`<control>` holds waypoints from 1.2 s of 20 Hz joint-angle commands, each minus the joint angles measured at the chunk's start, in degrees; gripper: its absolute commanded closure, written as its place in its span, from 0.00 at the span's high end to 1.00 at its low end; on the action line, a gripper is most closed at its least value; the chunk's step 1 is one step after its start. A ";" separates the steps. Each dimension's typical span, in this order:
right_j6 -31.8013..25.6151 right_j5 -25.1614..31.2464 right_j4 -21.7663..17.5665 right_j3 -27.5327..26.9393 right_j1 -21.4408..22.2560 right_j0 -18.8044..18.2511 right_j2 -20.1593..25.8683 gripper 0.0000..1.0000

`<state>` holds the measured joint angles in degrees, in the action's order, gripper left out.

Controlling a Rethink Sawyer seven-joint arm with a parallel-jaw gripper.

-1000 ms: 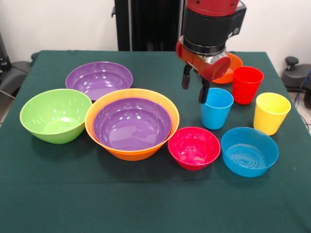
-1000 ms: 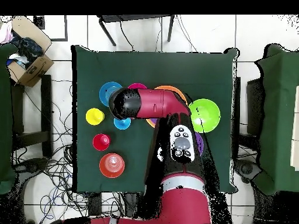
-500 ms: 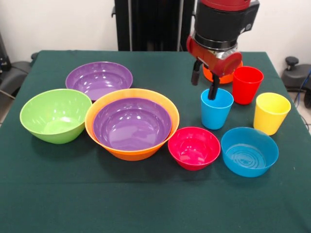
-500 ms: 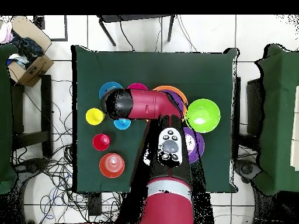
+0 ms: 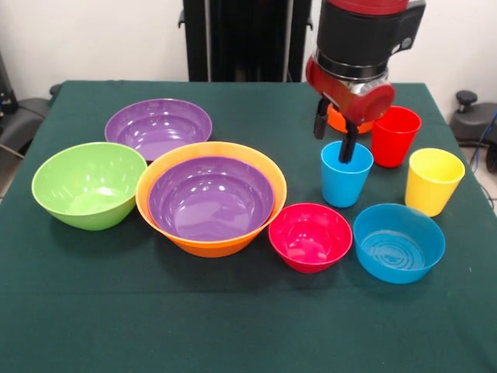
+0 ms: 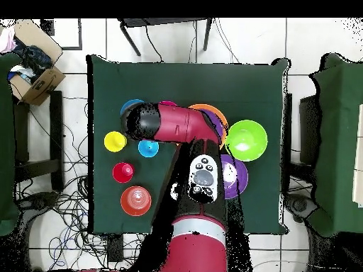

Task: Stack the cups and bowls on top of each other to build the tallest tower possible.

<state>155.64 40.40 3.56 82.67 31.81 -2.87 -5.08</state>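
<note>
So right now the tool [image 5: 335, 140] is parked over the glossy blue plastic tumbler [image 5: 346, 172], spread wide and gripping nothing: one finger hovers above the rim, the other hangs outside on the side toward the big bowls. Looks to me like the grab-the-blue-cup step, still above the wall for a pinch. Next it probably needs to drop lower and squeeze that wall, then lift straight up.

The tower is barely started: a large purple plastic bowl [image 5: 211, 198] sits nested in the big orange plastic bowl [image 5: 159, 214] mid-table. That's likely where the cup ends up.

Crowding is the worry. The red plastic tumbler [image 5: 394, 136] stands just beside the blue one, the yellow plastic tumbler [image 5: 432, 181] is near, and a small orange bowl [image 5: 335, 120] is mostly hidden behind the arm. The small pink-red bowl [image 5: 310, 236] and small blue bowl [image 5: 398, 242] sit just in front. The lime green bowl [image 5: 89, 185] and second purple bowl [image 5: 158, 127] are well apart on the green-clothed table [image 5: 248, 326].
</note>
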 commanded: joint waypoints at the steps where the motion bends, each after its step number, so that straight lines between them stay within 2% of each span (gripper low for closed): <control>1: 10.69 -1.45 3.30 -1.46 -4.53 0.62 -0.38 1.00; 11: 11.82 -3.59 7.79 -0.35 -6.57 1.77 -2.44 1.00; 18: 11.24 -4.54 11.47 1.38 -5.94 2.27 -2.52 1.00; 24: 11.37 -7.73 14.06 2.67 -6.77 2.73 -2.33 1.00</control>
<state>155.64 38.62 14.65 82.77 26.45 -1.65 -10.41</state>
